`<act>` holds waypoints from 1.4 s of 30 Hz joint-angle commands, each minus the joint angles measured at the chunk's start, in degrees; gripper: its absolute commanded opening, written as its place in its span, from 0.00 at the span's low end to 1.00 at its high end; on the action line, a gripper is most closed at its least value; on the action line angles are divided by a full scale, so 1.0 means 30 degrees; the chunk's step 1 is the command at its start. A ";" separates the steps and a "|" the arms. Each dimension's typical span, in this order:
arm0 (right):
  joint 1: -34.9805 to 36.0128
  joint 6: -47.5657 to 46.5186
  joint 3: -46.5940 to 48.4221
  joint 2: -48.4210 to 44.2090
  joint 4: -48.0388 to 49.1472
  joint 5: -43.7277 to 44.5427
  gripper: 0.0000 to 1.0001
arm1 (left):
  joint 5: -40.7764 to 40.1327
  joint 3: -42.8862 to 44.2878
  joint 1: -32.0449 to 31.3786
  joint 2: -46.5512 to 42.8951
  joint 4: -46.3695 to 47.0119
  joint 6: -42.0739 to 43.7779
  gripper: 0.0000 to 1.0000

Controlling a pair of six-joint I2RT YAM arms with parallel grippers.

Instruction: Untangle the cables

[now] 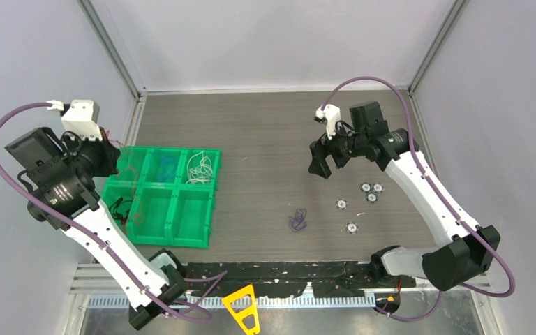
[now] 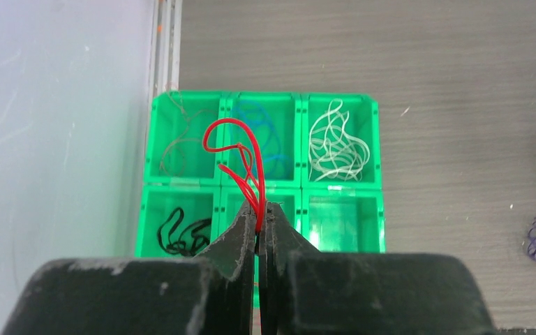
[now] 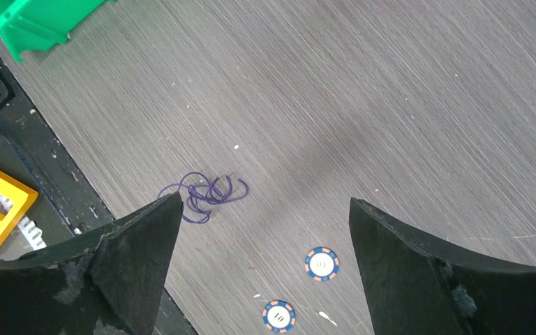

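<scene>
Our left end effector (image 2: 262,207) is clamped shut on the red cable (image 2: 257,192), whose loops stand out beyond the fingertips and hang above the green tray (image 2: 385,209) at the left side of the desk (image 1: 251,139). In the left wrist view the far row of the tray holds a thin brown cable (image 2: 174,150), a blue cable (image 2: 272,139) and a white cable (image 2: 335,146), one to a compartment. The near row has a black cable (image 2: 178,234) at the left and a bare compartment at the right. The middle one sits right under our fingertips and is partly hidden, so we cannot tell what it holds. We judge that the release turns on this: the red cable's long axis runs along the fingers, toward the far row, while the free compartments lie below and to the right. The one loose piece, a purple cable (image 1: 297,220), lies in a small scribble on the bare desk, well apart from the tray and much nearer our right arm. The right end effector (image 3: 265,201) hangs above the desk with its jaws spread wide and nothing between them. The purple cable (image 3: 206,195) lies toward its left finger, bunched in a loose tangle. Several round discs (image 3: 322,264) lie near it. Two of them show a number at the centre, and we see no brand or other label anywhere.
</scene>
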 commanded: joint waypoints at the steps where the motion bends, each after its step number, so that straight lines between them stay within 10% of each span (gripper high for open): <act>1: -0.0048 -0.0594 0.0083 -0.0664 -0.0672 0.0544 0.95 | -0.0155 -0.0869 0.0492 -0.0707 -0.1460 0.1584 0.00; 25: -0.0053 -0.2379 -0.0792 -0.0130 -0.2583 0.0655 0.95 | -0.3598 -0.3176 0.0499 -0.0989 0.2169 0.3353 0.00; 42: -0.0062 -0.1926 -0.1007 0.0089 -0.2651 0.0236 0.95 | -0.4104 -1.5659 0.0404 -0.1830 0.4328 0.9161 0.00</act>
